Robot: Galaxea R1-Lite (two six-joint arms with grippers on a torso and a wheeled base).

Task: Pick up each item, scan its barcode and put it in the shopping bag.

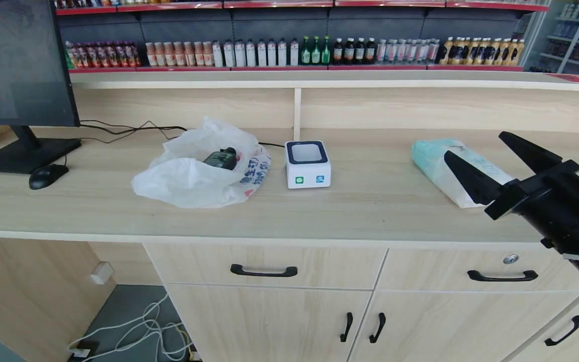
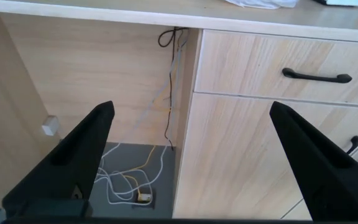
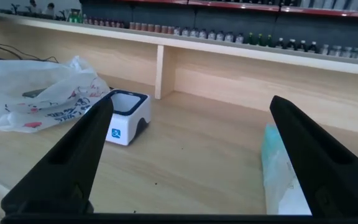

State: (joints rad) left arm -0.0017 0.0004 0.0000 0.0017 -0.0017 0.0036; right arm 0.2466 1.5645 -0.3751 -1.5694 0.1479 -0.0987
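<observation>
Far to the left of the scanner, a dark monitor stands on the wooden counter, with a black mouse just in front of its foot. Also left of the scanner, about level with the counter top, the left gripper faces the cabinet front. Its two black fingers are spread wide with nothing between them. Beyond them hang loose cables in an open bay beside a drawer with a black handle.

Just left of the scanner lies the white shopping bag, crumpled and open at the top, its near side close to the scanner's left face. A dark item sits inside the bag's mouth; what it is cannot be told.

The scanner itself is a small white box with a dark-framed window on top, standing near the middle of the counter.

Well to the right of the scanner lies a teal and white packet, flat on the counter with its long side angled toward the front edge. The right gripper is over the packet's right end, its fingers released and wide apart, grasping nothing; whether a fingertip touches the packet cannot be told.

Behind the scanner, beyond the raised counter wall, a shelf carries a row of bottles.
</observation>
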